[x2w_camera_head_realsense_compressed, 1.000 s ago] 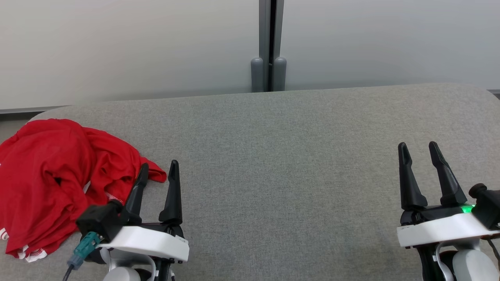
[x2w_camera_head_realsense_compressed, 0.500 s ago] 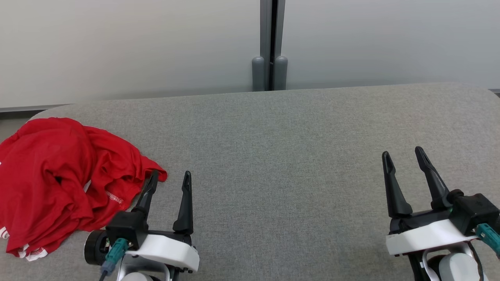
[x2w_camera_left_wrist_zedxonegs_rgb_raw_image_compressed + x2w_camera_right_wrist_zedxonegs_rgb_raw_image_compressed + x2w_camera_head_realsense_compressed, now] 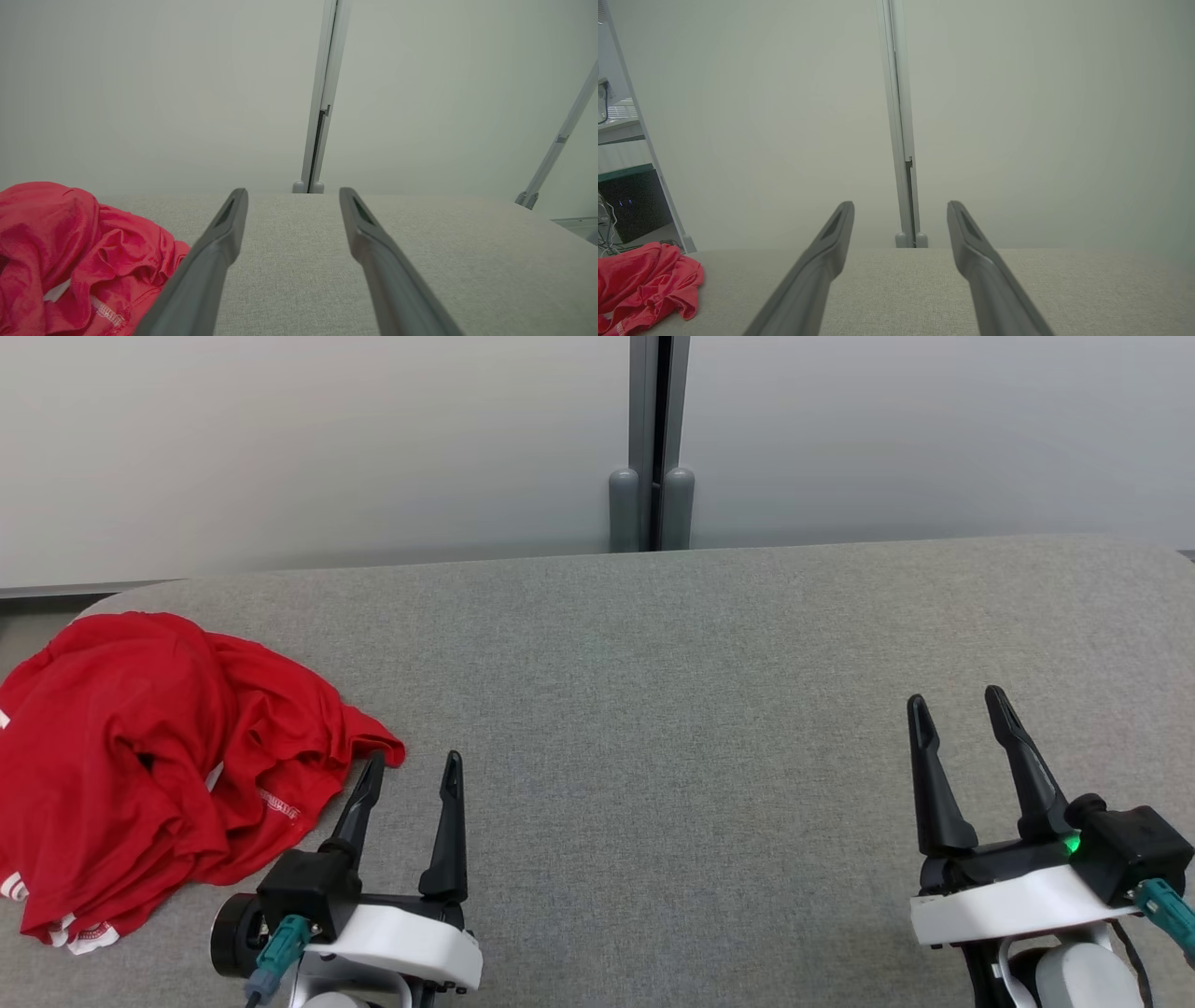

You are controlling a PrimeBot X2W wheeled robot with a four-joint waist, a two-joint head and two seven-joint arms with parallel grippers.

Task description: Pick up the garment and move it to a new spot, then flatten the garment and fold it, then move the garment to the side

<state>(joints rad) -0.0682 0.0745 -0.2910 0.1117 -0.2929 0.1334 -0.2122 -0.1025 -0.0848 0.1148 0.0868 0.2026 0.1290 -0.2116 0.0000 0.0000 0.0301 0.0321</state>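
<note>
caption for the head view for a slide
Crumpled red garment at the left end of the grey table; left gripper open beside it, right gripper open farther right.

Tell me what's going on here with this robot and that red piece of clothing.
A two-armed robot is set to begin on a crumpled red garment, which lies in a heap at the left end of a grey fabric-covered table. Nothing is held yet. The left jaws stand open close beside the heap's right edge, and the right jaws stand open over bare table far to the right.
</note>
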